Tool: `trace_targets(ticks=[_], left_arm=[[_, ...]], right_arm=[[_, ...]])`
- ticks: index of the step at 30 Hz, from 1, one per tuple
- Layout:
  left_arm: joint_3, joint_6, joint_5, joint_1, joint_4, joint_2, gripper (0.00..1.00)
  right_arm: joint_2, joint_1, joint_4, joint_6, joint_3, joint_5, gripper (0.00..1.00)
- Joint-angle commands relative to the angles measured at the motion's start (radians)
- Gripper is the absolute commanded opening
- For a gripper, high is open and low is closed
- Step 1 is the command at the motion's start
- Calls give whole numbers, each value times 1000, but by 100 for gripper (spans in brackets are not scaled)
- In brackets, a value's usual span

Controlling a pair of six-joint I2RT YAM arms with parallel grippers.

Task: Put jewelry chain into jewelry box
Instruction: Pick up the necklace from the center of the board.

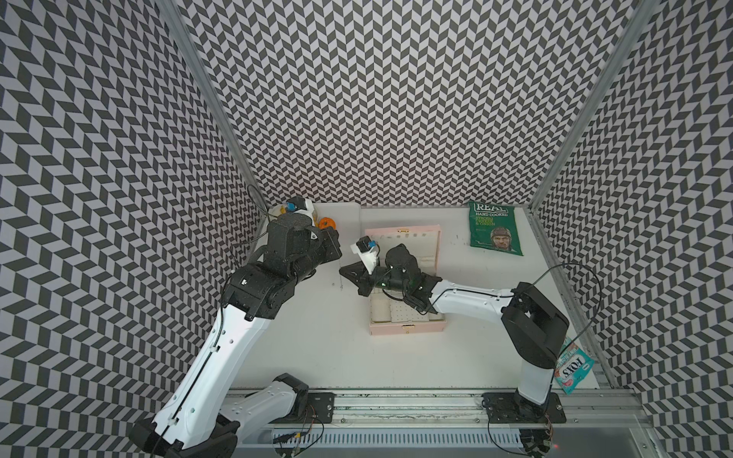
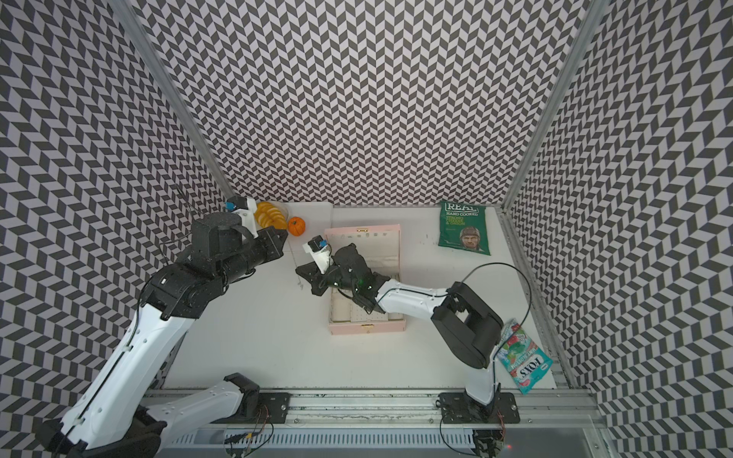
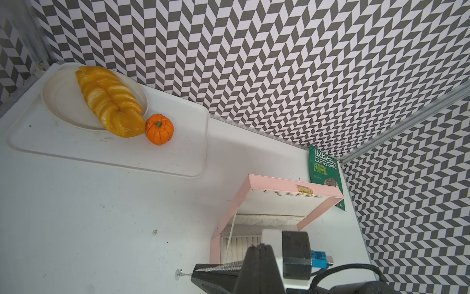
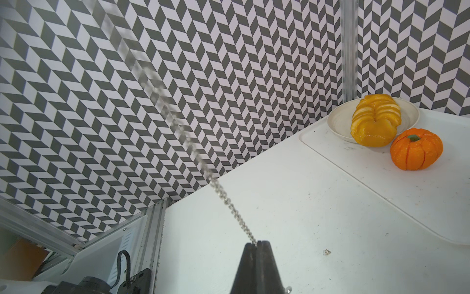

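Below the left gripper [image 1: 338,253], in both top views, the chain [image 1: 340,277] hangs as a thin line toward the tabletop [image 1: 317,337], outside the box [image 1: 408,329]. The right gripper [image 1: 342,271] points in from the box side and meets the line partway down, its arm crossing over the open box. Both grippers look closed. The left one seems to pinch the chain's upper end, though the line is too fine there to be sure.

From the left wrist, the left gripper [image 3: 260,246] has its jaws pressed together. Beyond its tip lies the right gripper [image 3: 197,274], and past that a short run of chain [image 3: 187,274] ends in a small ring. The box [image 3: 234,203] stands just beside the tip, lid raised.

From the right wrist, the right gripper [image 4: 257,245] is clamped on the chain [image 4: 229,201], which runs taut from the tips up and away, blurring as it nears the lens. Well ahead of the tips, a pumpkin [image 4: 417,149] sits on a tray [image 4: 394,198].
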Motion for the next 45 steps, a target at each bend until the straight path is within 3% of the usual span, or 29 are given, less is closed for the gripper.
trace_targets(ticks=[1, 7, 11, 22, 26, 31, 40, 45], left_arm=[[14, 0, 18, -4, 16, -28, 0], [15, -1, 25, -4, 13, -31, 0], [15, -4, 25, -3, 13, -31, 0], [13, -4, 29, -4, 15, -29, 0], [9, -4, 30, -3, 15, -27, 0], [8, -2, 22, -4, 17, -25, 0], [-54, -14, -56, 9, 22, -42, 0], [-191, -57, 2, 63, 97, -86, 0]], right_arm=[[8, 7, 52, 9, 14, 0, 9], [23, 8, 55, 15, 33, -2, 14], [24, 7, 55, 14, 34, -1, 10], [27, 7, 58, 12, 36, 2, 19], [25, 7, 64, 13, 35, 2, 17], [27, 8, 64, 12, 33, 0, 1], [-29, 5, 15, 1, -11, 16, 0], [-99, -3, -98, -23, -51, 37, 0]])
